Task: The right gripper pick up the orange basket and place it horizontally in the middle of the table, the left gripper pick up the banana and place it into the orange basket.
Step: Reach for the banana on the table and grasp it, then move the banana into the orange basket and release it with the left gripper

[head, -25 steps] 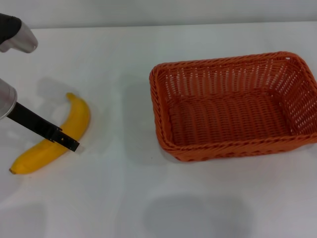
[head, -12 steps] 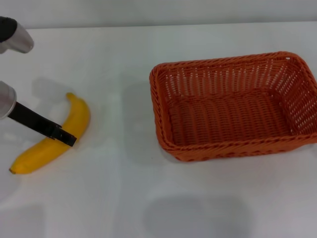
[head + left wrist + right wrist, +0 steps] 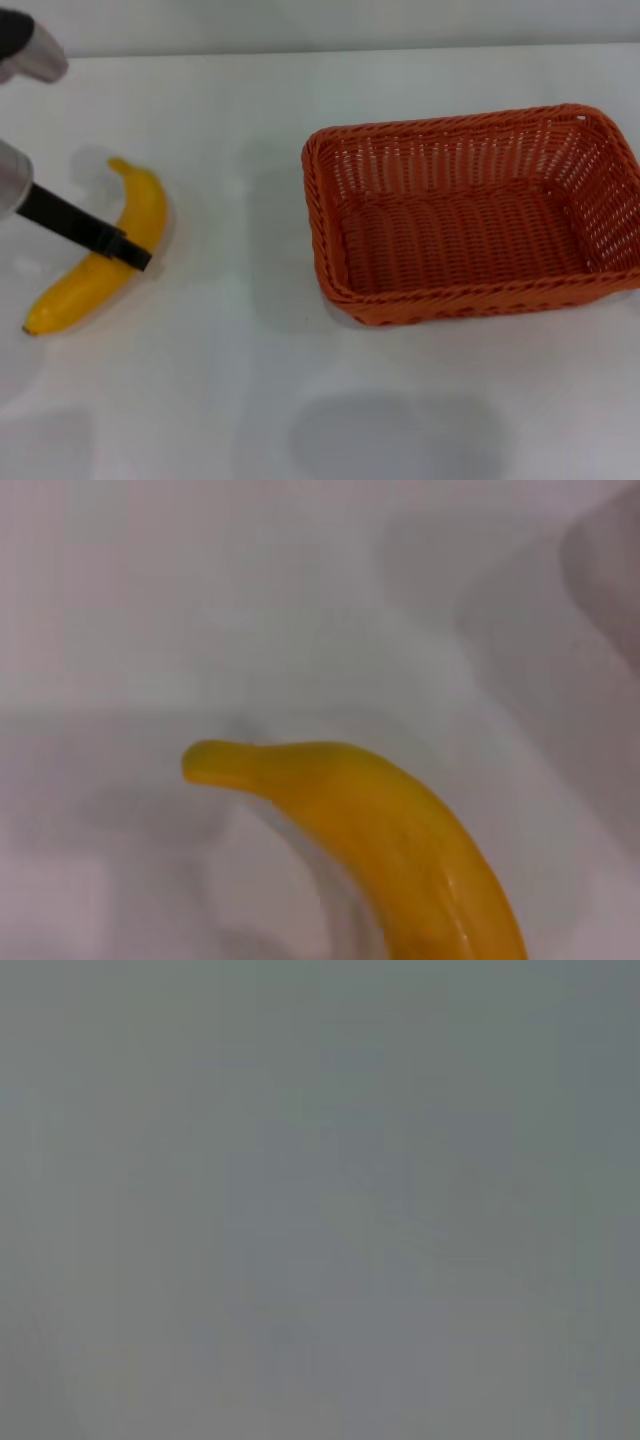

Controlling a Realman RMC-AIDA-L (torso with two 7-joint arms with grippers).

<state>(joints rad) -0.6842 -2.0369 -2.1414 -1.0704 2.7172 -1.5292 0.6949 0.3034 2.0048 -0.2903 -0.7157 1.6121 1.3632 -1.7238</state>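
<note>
On my head view the left gripper [image 3: 128, 250], a silver-grey arm end with a long thin black finger, sits at the left side of the plain white table [image 3: 230, 400], its finger lying across the middle of the bright yellow curved banana [image 3: 100, 260]. I cannot tell how far the pincer is open, but it is closing around the fruit. The large rectangular woven orange wicker basket [image 3: 470, 300] stands upright, well apart to the right, nothing inside.
</note>
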